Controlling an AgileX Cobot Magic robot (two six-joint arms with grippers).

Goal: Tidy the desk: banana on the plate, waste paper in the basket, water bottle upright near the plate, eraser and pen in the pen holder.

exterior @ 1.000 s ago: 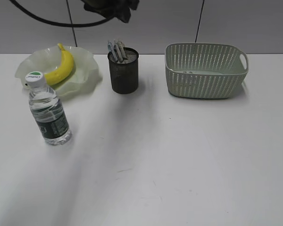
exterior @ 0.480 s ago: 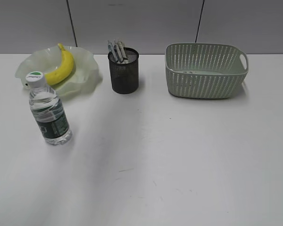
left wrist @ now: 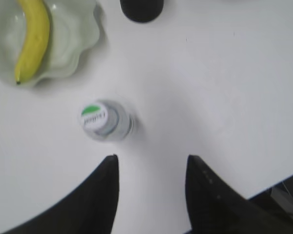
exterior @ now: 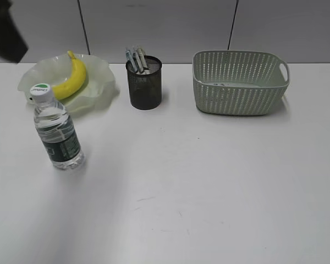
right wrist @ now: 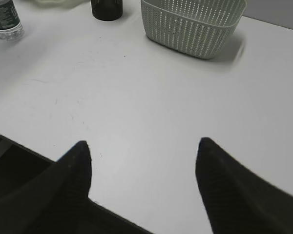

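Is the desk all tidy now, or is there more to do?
Nearly all tidy. The banana lies on the plate, the water bottle stands upright beside it, and pens poke out of the pen holder. Both grippers are open and empty. The basket's inside is hard to see.

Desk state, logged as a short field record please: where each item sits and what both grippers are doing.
banana: lying in the plate
bottle: upright, capped, in front of the plate
pen holder: between plate and basket, pens sticking out
basket: right rear of the desk, contents unclear
waste paper: not seen loose
left gripper: jaws open, empty, above the bottle
right gripper: jaws open, empty, over bare desk
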